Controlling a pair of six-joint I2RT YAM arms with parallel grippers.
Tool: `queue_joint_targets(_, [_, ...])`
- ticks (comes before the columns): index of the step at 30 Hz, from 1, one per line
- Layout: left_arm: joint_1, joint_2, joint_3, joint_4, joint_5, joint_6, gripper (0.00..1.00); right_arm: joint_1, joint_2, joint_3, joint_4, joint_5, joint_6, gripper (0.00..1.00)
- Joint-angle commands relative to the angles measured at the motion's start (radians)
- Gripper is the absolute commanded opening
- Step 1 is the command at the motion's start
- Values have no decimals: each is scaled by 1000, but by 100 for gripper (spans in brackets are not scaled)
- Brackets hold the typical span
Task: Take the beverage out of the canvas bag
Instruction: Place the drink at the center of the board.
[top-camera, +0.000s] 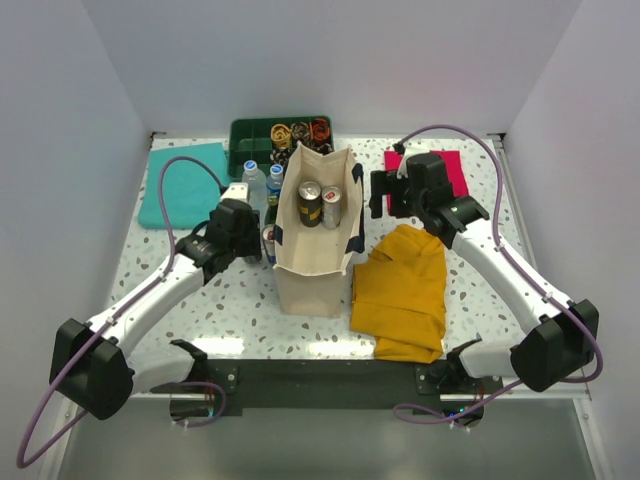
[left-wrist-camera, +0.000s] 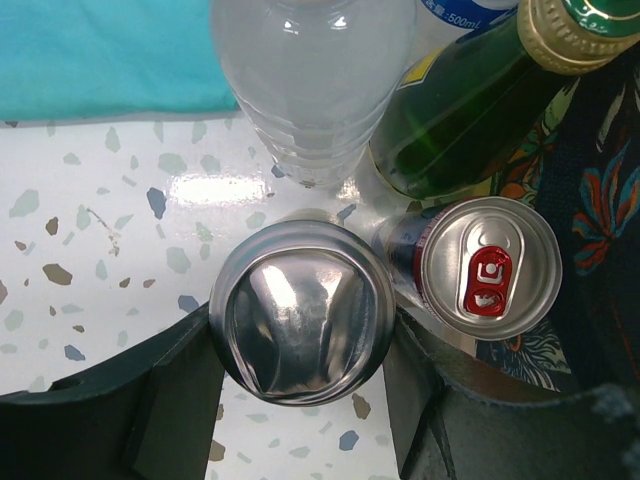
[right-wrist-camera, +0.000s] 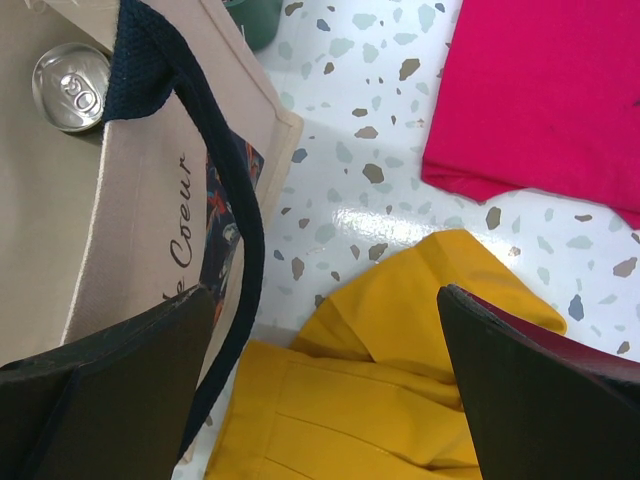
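The cream canvas bag (top-camera: 312, 262) with navy handles stands open at the table's middle; two cans (top-camera: 310, 202) (top-camera: 332, 206) stand inside it. The bag's side (right-wrist-camera: 130, 220) and one can (right-wrist-camera: 70, 85) also show in the right wrist view. My left gripper (top-camera: 258, 240) is just left of the bag, among other drinks. In the left wrist view it (left-wrist-camera: 300, 400) is shut on a silver can (left-wrist-camera: 300, 310) whose shiny base faces the camera. My right gripper (right-wrist-camera: 325, 400) is open and empty over the mustard cloth (right-wrist-camera: 400, 400), right of the bag.
Next to the held can are a red-tabbed can (left-wrist-camera: 490, 268), a clear water bottle (left-wrist-camera: 310, 80) and a green glass bottle (left-wrist-camera: 470, 100). A teal cloth (top-camera: 180, 185), a green tray (top-camera: 250, 135) and a red cloth (top-camera: 455, 170) lie further back.
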Motion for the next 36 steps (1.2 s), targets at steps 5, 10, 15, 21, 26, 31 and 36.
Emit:
queue_joint_targets(5, [10,3,5,109,17,-19,6,-1,-8,42,1,5,-2,98])
queue_joint_targets(10, [10,8,2,104,4,-16,14,-1,-12,42,-1,5,-2,98])
queue_joint_targets(15, [10,28,9,92,1,-18,28,-3,-12,40,-2,-4,3,98])
queue_joint_targets(21, [10,28,6,83,-11,-19,36,-1,-10,43,1,-11,4,98])
queue_joint_targets(26, [11,25,9,71,-17,-22,58,-3,-5,48,1,-19,4,98])
queue_joint_targets(31, [10,16,17,63,-19,-18,75,-1,-5,48,2,-19,4,98])
queue_joint_targets(36, [10,11,31,40,-31,-19,100,-3,-10,47,8,-19,4,98])
